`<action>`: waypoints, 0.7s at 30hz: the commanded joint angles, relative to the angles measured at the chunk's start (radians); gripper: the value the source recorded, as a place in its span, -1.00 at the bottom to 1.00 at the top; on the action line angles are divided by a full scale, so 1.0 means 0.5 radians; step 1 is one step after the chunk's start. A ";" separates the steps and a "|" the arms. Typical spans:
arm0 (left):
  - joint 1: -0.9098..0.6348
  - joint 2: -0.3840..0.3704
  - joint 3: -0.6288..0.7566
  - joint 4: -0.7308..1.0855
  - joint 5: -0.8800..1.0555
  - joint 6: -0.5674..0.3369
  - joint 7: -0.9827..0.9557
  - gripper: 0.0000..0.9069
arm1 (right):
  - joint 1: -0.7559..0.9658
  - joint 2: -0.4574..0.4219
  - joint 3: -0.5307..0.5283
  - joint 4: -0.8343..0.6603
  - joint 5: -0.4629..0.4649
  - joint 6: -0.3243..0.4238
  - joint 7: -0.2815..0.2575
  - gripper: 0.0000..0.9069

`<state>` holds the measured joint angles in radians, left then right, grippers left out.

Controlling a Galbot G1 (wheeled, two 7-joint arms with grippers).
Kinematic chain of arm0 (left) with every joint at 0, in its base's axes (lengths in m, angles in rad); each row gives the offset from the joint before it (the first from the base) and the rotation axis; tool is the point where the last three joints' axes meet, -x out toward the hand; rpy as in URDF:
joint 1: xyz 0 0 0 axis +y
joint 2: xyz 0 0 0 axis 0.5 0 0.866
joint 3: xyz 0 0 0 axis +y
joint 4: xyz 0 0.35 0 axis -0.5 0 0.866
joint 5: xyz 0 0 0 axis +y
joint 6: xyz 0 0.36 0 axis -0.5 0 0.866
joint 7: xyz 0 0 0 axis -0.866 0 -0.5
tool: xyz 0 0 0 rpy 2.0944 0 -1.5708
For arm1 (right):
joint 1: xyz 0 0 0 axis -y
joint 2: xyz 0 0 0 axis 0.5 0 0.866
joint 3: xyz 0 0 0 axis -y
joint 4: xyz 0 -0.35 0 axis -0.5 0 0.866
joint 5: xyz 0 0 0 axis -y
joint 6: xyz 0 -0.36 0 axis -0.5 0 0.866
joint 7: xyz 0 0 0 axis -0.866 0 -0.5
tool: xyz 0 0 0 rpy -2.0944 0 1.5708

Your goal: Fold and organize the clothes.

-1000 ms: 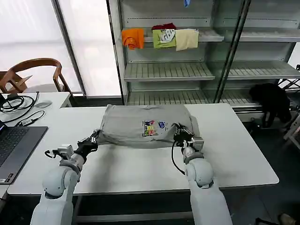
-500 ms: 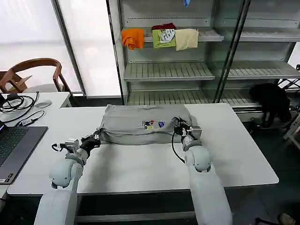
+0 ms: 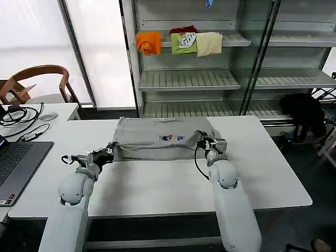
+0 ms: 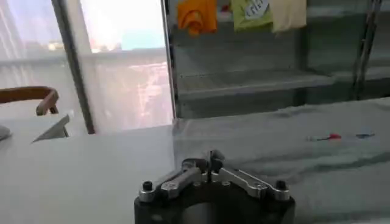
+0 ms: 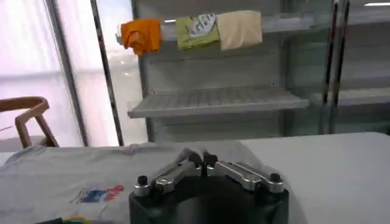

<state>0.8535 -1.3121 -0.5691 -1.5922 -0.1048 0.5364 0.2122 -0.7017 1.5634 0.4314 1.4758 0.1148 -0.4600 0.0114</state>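
Note:
A light grey shirt (image 3: 157, 140) with a small multicoloured logo (image 3: 172, 138) lies partly folded at the middle of the white table (image 3: 157, 184). My left gripper (image 3: 108, 152) is shut on the shirt's near left edge. My right gripper (image 3: 202, 139) is shut on its near right edge. In the left wrist view the closed fingertips (image 4: 210, 163) pinch the grey cloth (image 4: 292, 140), which stretches away over the table. From the right wrist, the gripper (image 5: 202, 159) is closed on a raised fold of the shirt (image 5: 61, 176).
A laptop (image 3: 16, 168), cables (image 3: 21, 113) and a mouse (image 3: 48, 116) occupy the table's left side, with a wooden chair (image 3: 37, 79) behind. Orange, green and cream garments (image 3: 181, 43) sit on the shelf beyond. A black bundle (image 3: 304, 113) is at the right.
Both grippers have moved away from me toward the far side, carrying the shirt's near edge with them. The visible shirt is now shorter front to back.

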 commanded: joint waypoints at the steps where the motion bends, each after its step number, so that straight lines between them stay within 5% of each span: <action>1: -0.028 0.002 0.005 0.018 0.062 0.004 0.002 -0.93 | 0.041 -0.006 0.008 -0.032 0.001 -0.002 0.003 -1.00; 3: -0.036 0.007 0.008 0.018 0.063 0.006 0.007 -0.89 | 0.066 -0.008 0.000 -0.046 0.000 -0.001 -0.001 -1.00; 4: -0.039 0.007 0.008 0.019 0.071 0.006 0.014 -0.67 | 0.078 -0.011 -0.010 -0.053 -0.003 -0.003 -0.003 -1.00; 5: -0.039 0.008 0.009 0.022 0.072 0.006 0.017 0.36 | 0.090 -0.011 -0.015 -0.060 -0.008 -0.011 -0.007 -0.84; 6: -0.042 0.008 0.009 0.024 0.072 0.005 0.017 1.00 | 0.093 -0.010 -0.015 -0.061 -0.009 -0.013 -0.009 0.04; 7: -0.043 0.006 0.009 0.027 0.077 0.003 0.018 1.00 | 0.101 -0.008 -0.019 -0.070 -0.034 -0.025 -0.014 1.00; 21: -0.039 0.002 0.013 0.001 0.098 -0.034 -0.020 1.00 | 0.175 0.026 0.025 -0.183 -0.063 0.182 0.079 1.00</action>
<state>0.8354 -1.3114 -0.5629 -1.5868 -0.0628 0.5215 0.2041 -0.6298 1.5742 0.4423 1.4013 0.0874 -0.4149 0.0372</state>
